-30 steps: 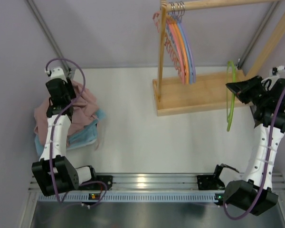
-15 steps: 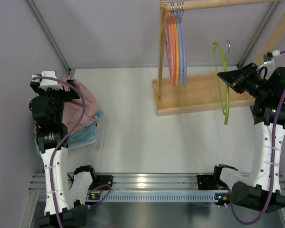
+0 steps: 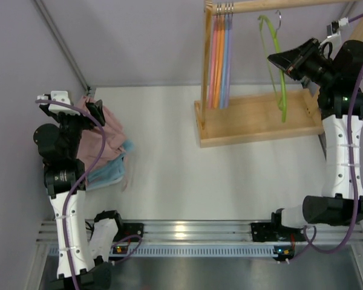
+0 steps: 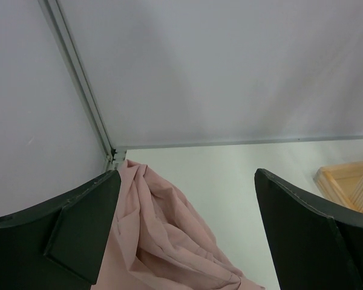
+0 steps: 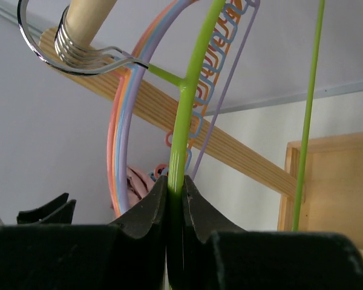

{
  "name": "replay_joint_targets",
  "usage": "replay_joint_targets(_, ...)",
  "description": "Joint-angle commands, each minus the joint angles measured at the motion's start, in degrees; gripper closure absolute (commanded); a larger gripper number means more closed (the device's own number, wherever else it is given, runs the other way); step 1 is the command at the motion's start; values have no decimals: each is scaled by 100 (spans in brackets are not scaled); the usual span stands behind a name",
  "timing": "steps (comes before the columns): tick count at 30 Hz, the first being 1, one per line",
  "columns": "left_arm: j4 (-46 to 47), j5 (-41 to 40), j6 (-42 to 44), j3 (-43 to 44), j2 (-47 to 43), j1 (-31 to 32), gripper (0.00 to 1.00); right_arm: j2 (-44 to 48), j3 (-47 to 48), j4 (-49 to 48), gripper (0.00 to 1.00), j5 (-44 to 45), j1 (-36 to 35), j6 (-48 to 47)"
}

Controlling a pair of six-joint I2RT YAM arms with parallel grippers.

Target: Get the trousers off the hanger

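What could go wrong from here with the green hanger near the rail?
The right pincer pinches the green hanger by one thin arm, so it might pivot or slip and its hook miss the wooden rail. It might also snag the coloured hangers already there.

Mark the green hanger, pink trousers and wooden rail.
green hanger (image 5: pixel 181 130), right wrist view, on its straight stem
pink trousers (image 4: pixel 163 235), left wrist view, middle of the crumpled cloth
wooden rail (image 3: pixel 248 6), top external view, bare stretch of the bar
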State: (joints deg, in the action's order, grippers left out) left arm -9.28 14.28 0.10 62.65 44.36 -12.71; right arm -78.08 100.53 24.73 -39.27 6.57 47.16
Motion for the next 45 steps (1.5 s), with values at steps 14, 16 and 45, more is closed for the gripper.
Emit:
replay_joint_targets(14,-83,22,-353,283,-112,-21,1,-1279,1864,-548,100,1096,-1061,-22)
replay_joint_targets(16,-109,31,-370,274,-112,-21,1,-1358,1988,-496,100,1359,-1175,-48)
replay_joint_targets(45,-672,830,-502,678,547,-21,2,-867,1180,-461,27,1598,-1738,-418)
